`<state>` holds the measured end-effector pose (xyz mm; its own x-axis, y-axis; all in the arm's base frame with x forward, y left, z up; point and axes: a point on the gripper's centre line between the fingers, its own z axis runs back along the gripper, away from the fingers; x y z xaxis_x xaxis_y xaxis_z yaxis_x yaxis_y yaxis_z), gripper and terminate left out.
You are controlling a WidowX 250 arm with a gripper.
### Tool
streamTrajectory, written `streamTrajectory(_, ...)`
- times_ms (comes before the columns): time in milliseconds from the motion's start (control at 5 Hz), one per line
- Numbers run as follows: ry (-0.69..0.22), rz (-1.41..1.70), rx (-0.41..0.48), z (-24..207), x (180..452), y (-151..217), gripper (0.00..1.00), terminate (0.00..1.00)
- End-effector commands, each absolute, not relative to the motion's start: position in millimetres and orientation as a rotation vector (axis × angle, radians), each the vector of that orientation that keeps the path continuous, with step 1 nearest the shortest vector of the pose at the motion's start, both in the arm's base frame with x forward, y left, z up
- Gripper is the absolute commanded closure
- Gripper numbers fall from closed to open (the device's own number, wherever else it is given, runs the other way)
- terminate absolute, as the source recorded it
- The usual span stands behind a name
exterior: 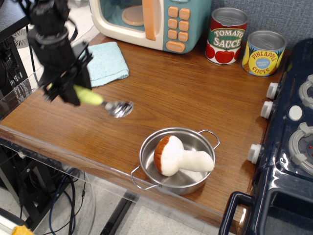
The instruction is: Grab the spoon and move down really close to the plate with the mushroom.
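My black gripper (68, 90) is at the left of the wooden table and is shut on the spoon (100, 102). The spoon has a pale yellow-green handle and a shiny metal bowl that points right, just above the table surface. The plate (194, 139), a shallow steel pan with two wire loop handles, sits near the table's front edge, to the right of and nearer than the spoon. The mushroom (178, 156), with brown cap and cream stem, lies on its side in the plate. The spoon's bowl is roughly a hand's width from the plate's left rim.
A light blue cloth (105, 62) lies behind the gripper. A toy microwave (151, 22) stands at the back, with a tomato sauce can (226, 35) and a pineapple slices can (263, 52) to its right. A dark blue toy stove (288, 147) borders the table's right side.
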<state>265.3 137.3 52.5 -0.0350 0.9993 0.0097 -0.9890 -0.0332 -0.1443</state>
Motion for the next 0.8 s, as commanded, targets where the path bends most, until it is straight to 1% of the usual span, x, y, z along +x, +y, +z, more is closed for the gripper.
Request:
streamTrajectory(0,-0.178,1.528,-0.039,51.5,258.7,119.8,1.0,0.0)
streamTrajectory(200,-0.165,1.506,-0.051,38.1,263.1,115.5,1.0,0.0)
streamTrajectory(600,-0.143,1.5,-0.01,21.6,263.6,114.6,1.0,0.0)
